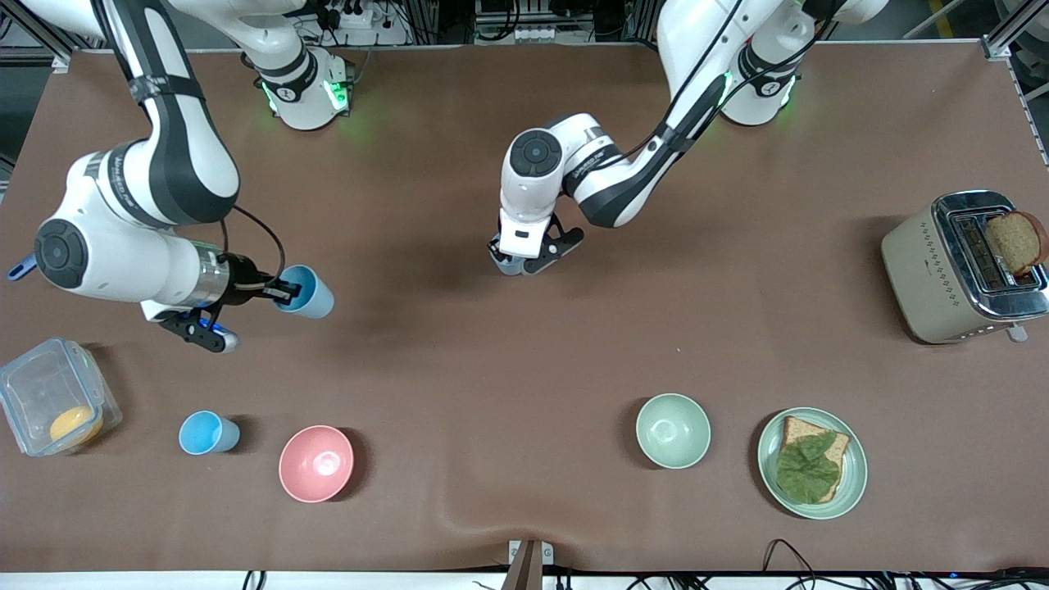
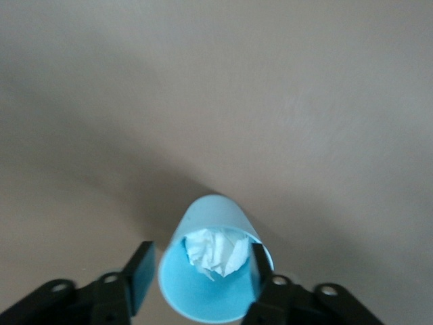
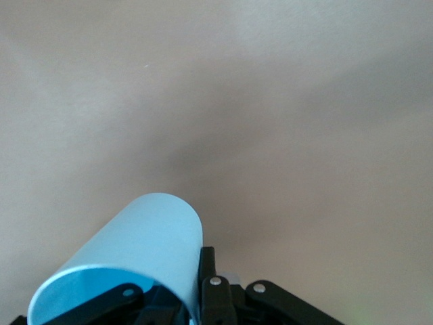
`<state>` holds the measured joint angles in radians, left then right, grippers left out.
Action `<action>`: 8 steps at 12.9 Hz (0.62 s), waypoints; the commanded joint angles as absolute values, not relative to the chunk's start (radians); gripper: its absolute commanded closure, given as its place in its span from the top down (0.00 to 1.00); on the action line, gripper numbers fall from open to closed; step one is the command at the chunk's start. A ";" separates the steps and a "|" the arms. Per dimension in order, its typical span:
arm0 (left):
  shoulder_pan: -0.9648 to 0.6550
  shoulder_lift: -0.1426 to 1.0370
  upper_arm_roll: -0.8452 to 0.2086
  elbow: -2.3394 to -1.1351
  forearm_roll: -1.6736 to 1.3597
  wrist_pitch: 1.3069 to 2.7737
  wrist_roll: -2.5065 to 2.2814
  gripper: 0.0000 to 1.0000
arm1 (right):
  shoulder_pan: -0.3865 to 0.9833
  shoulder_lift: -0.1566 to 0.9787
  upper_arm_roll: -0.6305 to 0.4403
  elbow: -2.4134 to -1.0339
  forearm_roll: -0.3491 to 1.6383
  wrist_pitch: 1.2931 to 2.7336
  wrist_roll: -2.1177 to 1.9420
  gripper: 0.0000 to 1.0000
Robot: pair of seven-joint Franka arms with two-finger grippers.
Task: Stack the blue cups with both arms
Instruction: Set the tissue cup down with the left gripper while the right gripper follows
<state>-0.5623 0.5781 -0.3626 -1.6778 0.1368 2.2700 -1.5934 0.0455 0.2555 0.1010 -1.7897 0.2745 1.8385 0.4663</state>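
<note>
My right gripper is shut on the rim wall of a blue cup and holds it on its side above the table at the right arm's end. In the right wrist view this cup has one finger outside its wall. My left gripper is low over the table's middle, open around a second blue cup that is mostly hidden under it. In the left wrist view this cup holds crumpled white paper between my fingers. A third blue cup stands upright beside the pink bowl.
A pink bowl and a clear lidded box with something orange sit near the third cup. A pale green bowl, a plate with bread and a leaf, and a toaster holding bread are at the left arm's end.
</note>
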 commanded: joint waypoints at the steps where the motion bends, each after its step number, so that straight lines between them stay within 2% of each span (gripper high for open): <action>1: -0.503 0.383 -0.362 -1.698 0.166 2.087 -1.586 1.00 | 0.119 0.215 0.092 -1.822 0.311 1.844 0.578 0.00; 4: -0.358 0.241 -0.362 -1.698 0.154 1.979 -1.345 1.00 | 0.253 0.227 0.091 -1.828 0.311 1.916 0.773 0.00; 8: -0.148 0.157 -0.367 -1.698 0.149 1.893 -0.937 1.00 | 0.426 0.271 0.091 -1.829 0.311 2.026 1.009 0.00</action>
<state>-0.2135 0.1969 -0.3542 -1.6650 0.1437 1.9218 -1.0732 0.3603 0.2552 0.1034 -1.8216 0.2957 1.9798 0.9234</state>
